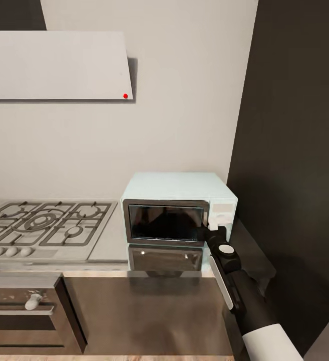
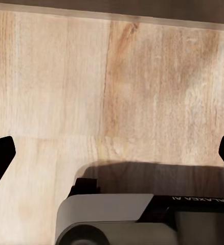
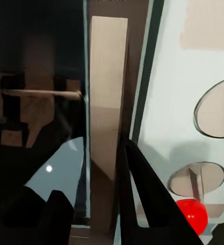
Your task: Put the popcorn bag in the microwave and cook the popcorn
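The pale mint-blue microwave [image 1: 179, 206] is sitting on the glossy grey worktop [image 1: 109, 240], just right of the gas hob [image 1: 44, 223], its dark glass door shut. The right claw [image 1: 212, 231] is reaching to the door's right edge beside the white knob panel [image 1: 223, 210]. In the right wrist view, its 2 fingers [image 3: 142, 194] are clamped on the door's upright handle [image 3: 108, 92] (a red button [image 3: 192, 214] is glowing nearby). The left claw [image 2: 112, 153] is spread wide above a wooden floor [image 2: 112, 76].
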Motion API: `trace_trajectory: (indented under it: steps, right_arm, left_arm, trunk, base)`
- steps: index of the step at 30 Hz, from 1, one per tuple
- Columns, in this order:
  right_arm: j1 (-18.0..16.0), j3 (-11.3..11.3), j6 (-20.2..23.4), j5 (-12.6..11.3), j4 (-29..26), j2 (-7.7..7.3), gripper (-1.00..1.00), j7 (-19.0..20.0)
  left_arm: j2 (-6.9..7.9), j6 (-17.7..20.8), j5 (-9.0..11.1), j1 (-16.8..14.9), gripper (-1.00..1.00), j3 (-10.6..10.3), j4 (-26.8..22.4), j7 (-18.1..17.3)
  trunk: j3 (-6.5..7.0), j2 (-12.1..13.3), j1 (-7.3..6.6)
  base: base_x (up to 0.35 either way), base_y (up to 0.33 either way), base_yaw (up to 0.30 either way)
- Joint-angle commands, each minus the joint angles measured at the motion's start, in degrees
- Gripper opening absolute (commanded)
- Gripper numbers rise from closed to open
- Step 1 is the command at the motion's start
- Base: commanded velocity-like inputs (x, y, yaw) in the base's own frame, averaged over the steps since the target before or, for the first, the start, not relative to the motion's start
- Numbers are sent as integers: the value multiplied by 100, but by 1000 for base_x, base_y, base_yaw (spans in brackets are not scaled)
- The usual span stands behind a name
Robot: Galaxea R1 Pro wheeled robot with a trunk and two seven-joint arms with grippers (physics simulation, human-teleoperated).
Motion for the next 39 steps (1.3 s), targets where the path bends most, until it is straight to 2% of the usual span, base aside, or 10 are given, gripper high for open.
trace_trajectory:
  steps: [1,8,39]
  right_arm:
    - [-6,17,23,-22,-11,1,-100,-6]
    - [-3,17,23,-20,-19,0,-100,-6]
    - [-3,18,14,-13,-29,9,-100,-15]
  left_arm:
    - [-8,-18,7,-4,100,29,5,-4]
    - [-30,-18,11,-4,100,35,5,-5]
    - [-31,-18,1,-4,100,36,5,-9]
  trunk:
    - [-6,-5,0]
    - [-6,-5,0]
    - [-6,-5,0]
  base:
    - [-113,-14,0]
    - [-174,-31,0]
    - [-124,60,0]
